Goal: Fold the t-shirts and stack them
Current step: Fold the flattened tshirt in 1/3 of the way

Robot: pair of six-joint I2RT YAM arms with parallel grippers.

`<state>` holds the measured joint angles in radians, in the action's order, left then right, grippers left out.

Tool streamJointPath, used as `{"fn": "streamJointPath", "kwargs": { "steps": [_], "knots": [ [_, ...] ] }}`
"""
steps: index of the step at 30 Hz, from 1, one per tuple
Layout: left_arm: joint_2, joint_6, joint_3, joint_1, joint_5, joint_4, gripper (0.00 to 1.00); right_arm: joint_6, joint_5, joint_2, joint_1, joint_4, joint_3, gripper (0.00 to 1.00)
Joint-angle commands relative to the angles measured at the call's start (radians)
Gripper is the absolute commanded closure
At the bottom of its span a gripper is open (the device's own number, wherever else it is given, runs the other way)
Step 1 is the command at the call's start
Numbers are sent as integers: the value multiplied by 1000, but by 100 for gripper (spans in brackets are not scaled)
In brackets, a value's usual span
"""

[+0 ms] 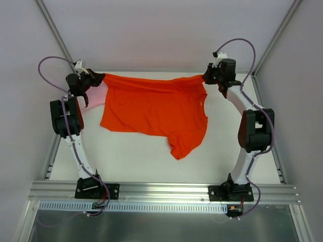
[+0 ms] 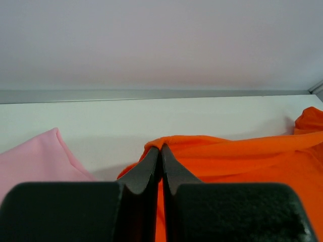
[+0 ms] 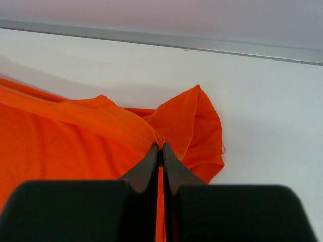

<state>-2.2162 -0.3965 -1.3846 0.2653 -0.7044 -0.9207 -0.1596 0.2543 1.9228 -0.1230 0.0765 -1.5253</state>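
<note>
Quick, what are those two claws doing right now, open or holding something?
The left gripper is shut, pinching the orange shirt at its far left corner.
The right gripper is shut, pinching the same shirt's far right corner.

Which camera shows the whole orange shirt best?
The top external view: only there does the whole orange shirt show. The left wrist view shows just the corner pinched in the left hand; the right wrist view just the corner in the right hand.

Two t-shirts (orange-red t-shirt, pink t-shirt), two arms, one table.
</note>
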Motion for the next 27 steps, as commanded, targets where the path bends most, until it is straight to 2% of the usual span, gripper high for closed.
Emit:
{"fn": "streamJointPath", "kwargs": {
  "steps": [1,11,27],
  "knots": [
    [41,-18,2,9,-82,-119,100,5,-13,-82,5,57,25,99],
    [70,57,56,9,-174,-81,100,17,-24,-122,5,62,111,99],
    [161,166,214,11,-178,-53,100,66,-6,-237,5,29,326,99]
  ]
}}
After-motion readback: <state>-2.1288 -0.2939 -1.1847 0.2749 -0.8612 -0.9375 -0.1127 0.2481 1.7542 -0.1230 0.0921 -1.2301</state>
